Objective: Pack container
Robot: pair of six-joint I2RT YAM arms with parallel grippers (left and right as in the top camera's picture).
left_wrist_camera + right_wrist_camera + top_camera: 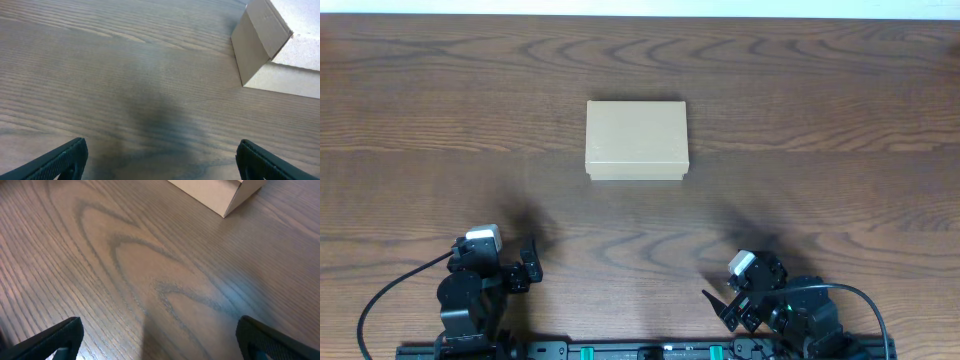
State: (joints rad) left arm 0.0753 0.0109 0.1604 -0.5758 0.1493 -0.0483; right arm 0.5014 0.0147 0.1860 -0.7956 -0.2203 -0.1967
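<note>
The container (636, 139) is a plain tan cardboard box lying shut at the middle of the wooden table. A corner of it shows at the top right of the left wrist view (262, 42) and at the top of the right wrist view (220, 192). My left gripper (520, 268) rests near the front edge at the left, open and empty, its fingers (160, 160) over bare wood. My right gripper (725, 303) rests near the front edge at the right, open and empty, its fingers (160, 337) over bare wood. Both are well short of the box.
A brown wooden table (820, 120) fills the view. A black rail (640, 350) runs along the front edge between the arm bases. No other objects show.
</note>
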